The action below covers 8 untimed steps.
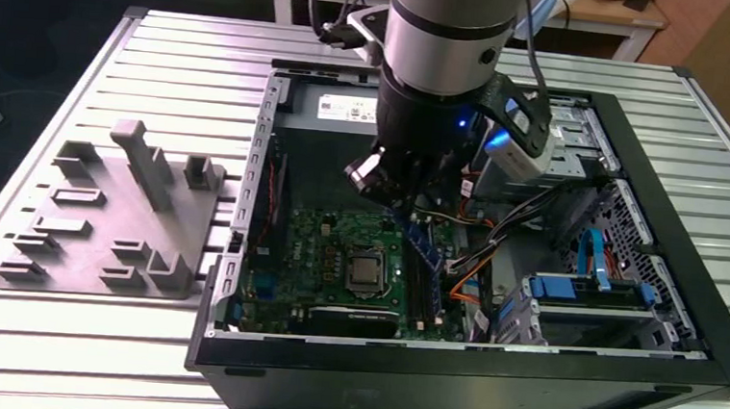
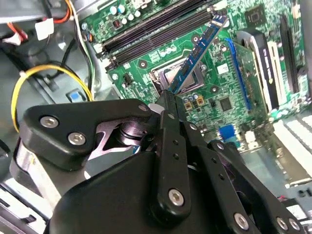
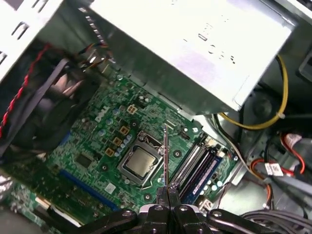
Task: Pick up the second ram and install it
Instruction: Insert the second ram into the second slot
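Observation:
My gripper (image 1: 398,195) is inside the open computer case (image 1: 671,236), shut on the second ram (image 2: 197,53), a thin blue-green stick that juts out from the fingertips (image 2: 168,105). The first wrist view shows the ram (image 3: 165,156) edge-on as a thin line above my gripper (image 3: 168,191). The stick hangs above the green motherboard (image 3: 92,146), over the processor socket (image 3: 139,163) and just beside the long memory slots (image 3: 192,165). One of those slots holds a blue stick (image 3: 207,170). In the exterior view the held ram (image 1: 422,250) shows below the wrist.
The grey power-supply box (image 3: 195,48) overhangs the board's far side. Yellow and orange cables (image 3: 273,117) lie beside the slots. A drive cage with blue clips (image 1: 591,288) fills the case's right part. A grey holder with upright fins (image 1: 120,216) stands on the slatted table (image 1: 73,338).

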Available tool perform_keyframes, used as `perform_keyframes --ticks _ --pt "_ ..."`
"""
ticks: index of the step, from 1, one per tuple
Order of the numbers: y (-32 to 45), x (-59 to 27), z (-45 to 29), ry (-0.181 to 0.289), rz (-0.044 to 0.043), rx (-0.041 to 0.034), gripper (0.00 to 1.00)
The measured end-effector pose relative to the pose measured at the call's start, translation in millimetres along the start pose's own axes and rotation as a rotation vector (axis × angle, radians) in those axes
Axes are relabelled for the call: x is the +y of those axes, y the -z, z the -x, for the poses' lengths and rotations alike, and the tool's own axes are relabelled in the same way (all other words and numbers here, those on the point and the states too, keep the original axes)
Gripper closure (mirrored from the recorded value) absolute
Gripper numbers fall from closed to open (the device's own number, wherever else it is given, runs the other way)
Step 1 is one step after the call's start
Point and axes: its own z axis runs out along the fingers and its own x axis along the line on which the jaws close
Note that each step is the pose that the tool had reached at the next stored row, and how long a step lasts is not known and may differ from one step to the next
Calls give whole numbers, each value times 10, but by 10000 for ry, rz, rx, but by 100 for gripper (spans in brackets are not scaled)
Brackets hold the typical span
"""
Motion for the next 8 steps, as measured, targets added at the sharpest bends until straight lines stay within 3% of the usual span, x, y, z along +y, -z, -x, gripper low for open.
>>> perform_keyframes --ticks 8 --pt "-22 0 -1 -1453 -54 -30 92"
